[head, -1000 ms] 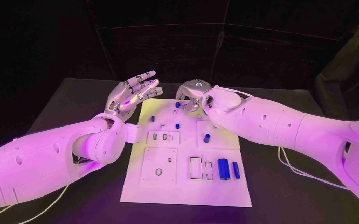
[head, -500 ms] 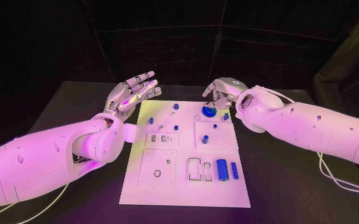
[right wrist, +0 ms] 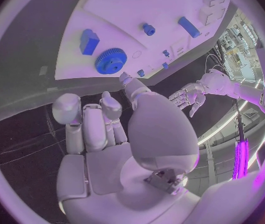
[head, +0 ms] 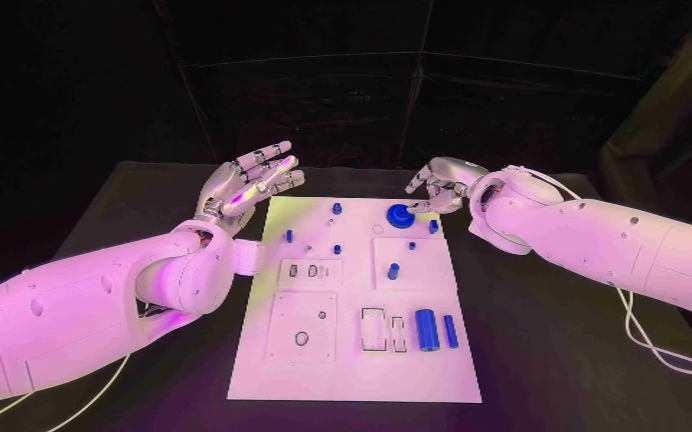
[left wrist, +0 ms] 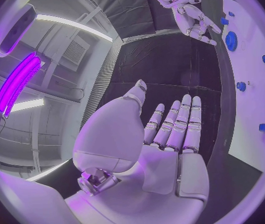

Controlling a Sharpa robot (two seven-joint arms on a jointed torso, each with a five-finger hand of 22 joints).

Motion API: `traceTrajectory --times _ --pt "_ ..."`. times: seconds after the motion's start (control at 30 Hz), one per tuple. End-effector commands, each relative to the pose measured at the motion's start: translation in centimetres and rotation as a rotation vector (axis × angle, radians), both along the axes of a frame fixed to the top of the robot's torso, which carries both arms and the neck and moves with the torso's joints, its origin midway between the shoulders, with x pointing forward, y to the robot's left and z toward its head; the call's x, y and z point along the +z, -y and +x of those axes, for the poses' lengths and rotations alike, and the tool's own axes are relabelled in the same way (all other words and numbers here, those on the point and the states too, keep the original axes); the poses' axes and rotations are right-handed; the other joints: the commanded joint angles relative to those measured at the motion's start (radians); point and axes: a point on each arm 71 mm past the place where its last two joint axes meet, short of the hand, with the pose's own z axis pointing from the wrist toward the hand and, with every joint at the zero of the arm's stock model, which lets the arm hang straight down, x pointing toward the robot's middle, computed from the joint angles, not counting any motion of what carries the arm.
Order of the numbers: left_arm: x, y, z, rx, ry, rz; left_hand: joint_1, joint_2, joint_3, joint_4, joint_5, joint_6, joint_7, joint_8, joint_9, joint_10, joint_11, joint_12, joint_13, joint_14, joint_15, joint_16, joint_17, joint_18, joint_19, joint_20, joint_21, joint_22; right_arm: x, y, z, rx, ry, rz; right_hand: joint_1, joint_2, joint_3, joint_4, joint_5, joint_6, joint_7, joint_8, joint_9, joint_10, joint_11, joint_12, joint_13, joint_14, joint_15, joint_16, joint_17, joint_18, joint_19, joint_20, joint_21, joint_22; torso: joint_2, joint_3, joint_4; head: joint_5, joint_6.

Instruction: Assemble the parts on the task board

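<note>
Head view first: the board [head: 355, 352] lies flat in the middle of the table [head: 130, 202], and the left hand [head: 248, 184] hovers just off its far left corner, thumb up, fingers straight and slightly spread, holding nothing. The right hand [head: 440, 181] hangs past the far right corner, fingers curled inward with nothing between them. On the board's far end sits a blue gear [head: 400, 215], just beside the right hand but clear of it; a small block [head: 434, 225] lies next to it, several small pegs [head: 336, 208] dot the far half, and a large cylinder [head: 427, 329] with a thinner bar [head: 450, 329] lies near the near right edge. Over to the left wrist view: the left hand's fingers [left wrist: 177, 122] reach out side by side, empty, with the gear [left wrist: 231, 40] on the board beyond. Right wrist view now: the fingers [right wrist: 85, 122] are bent in over the palm, gripping nothing, and the gear [right wrist: 111, 61] and block [right wrist: 89, 41] rest on the board beyond the fingertips.
</note>
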Motion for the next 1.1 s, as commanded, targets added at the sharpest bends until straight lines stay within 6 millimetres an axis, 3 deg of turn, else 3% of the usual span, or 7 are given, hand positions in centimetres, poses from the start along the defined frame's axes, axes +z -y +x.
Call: traceTrajectory --times 0.03,0.2,0.5,1.1 --pt "0.2 0.2 0.0 -0.016 0.011 -0.024 -0.001 0.01 0.0 -0.007 0.0 0.01 0.126 0.005 0.001 0.012 0.0 0.008 0.001 0.006 0.001 -0.004 -0.002 -0.004 0.009 0.002 -0.006 -0.002 -0.2 -0.8 0.1 0.038 0.013 -0.108 0.014 -0.004 -0.011 0.0 -0.009 -0.013 0.0 0.006 -0.001 0.003 0.004 0.01 0.012 0.032 0.008 0.009 0.012 -0.008 0.006 0.003 0.009 0.011 0.0 -0.002 0.0012 0.0 -0.002" --pt "0.2 0.4 0.1 -0.02 0.009 -0.026 -0.001 0.01 0.0 -0.007 0.0 0.01 0.126 0.005 0.001 0.012 0.0 0.008 0.001 0.006 0.001 -0.004 -0.002 -0.004 0.009 0.002 -0.006 -0.002 -0.3 -1.7 0.2 0.06 0.032 -0.152 0.022 -0.009 -0.03 0.004 -0.017 -0.03 0.004 0.003 -0.002 0.0 0.008 0.014 0.021 0.033 0.012 0.018 0.025 -0.008 0.005 0.006 0.014 0.016 0.0 -0.0022 -0.0007 -0.003 -0.003" --pt "0.1 0.4 0.1 -0.02 0.005 -0.025 -0.001 0.01 0.0 -0.007 0.0 0.009 0.126 0.005 0.001 0.012 0.0 0.008 0.001 0.006 0.001 -0.004 -0.002 -0.003 0.009 0.002 -0.006 -0.003 -0.7 -2.5 0.4 0.077 0.021 -0.189 0.026 -0.008 -0.034 0.006 -0.018 -0.032 0.005 0.004 -0.002 -0.001 0.008 0.016 0.024 0.034 0.012 0.024 0.035 -0.009 0.006 0.007 0.016 0.019 0.001 -0.0023 0.0025 -0.007 -0.006" --pt "0.1 0.4 0.1 -0.02 0.0 -0.023 -0.001 0.011 0.0 -0.008 0.0 0.008 0.126 0.005 0.001 0.01 0.0 0.008 0.001 0.006 0.001 -0.004 -0.002 -0.003 0.009 0.002 -0.007 -0.003 -1.6 -2.8 0.6 0.096 -0.036 -0.212 0.044 0.011 -0.033 0.009 -0.002 -0.02 0.002 0.018 0.002 -0.002 0.007 0.023 0.038 0.036 0.012 0.034 0.05 -0.009 0.005 0.008 0.019 0.022 0.0 -0.0022 0.0007 -0.007 -0.014"
